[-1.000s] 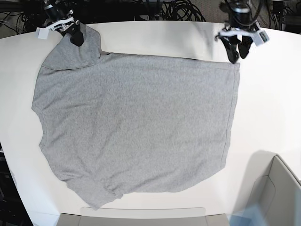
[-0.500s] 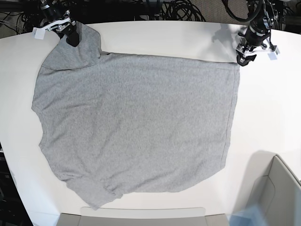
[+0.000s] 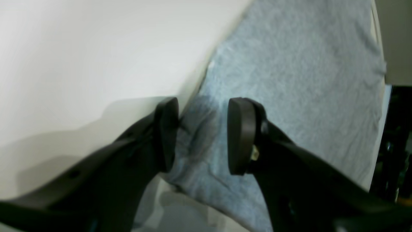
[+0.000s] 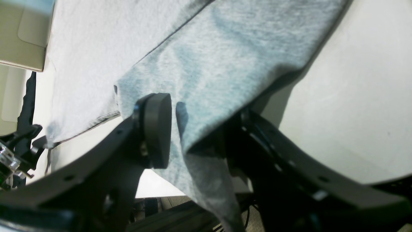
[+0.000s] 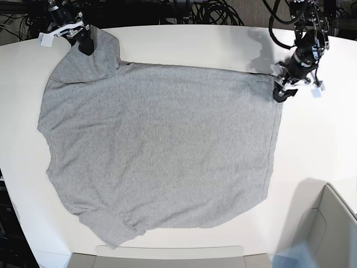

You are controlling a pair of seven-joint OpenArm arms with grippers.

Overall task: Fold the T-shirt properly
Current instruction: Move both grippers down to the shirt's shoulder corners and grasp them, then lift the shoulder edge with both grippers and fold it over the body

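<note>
The T-shirt (image 5: 159,151) lies spread, plain side up, over most of the white table (image 5: 318,139), one sleeve folded up at the far corner on the base view's left. The left gripper (image 3: 201,135) is down at the shirt's far corner on the base view's right; in its wrist view the two black pads stand apart, one pad (image 3: 165,133) on the table side of the hem and the other on the cloth, with a small wrinkled ridge of fabric between them that they do not yet pinch. The right gripper (image 4: 193,129) sits at the folded sleeve; its near pad (image 4: 157,130) presses against the grey cloth, which drapes over the far finger, but the sleeve is not clamped and its edge hangs below the jaws.
</note>
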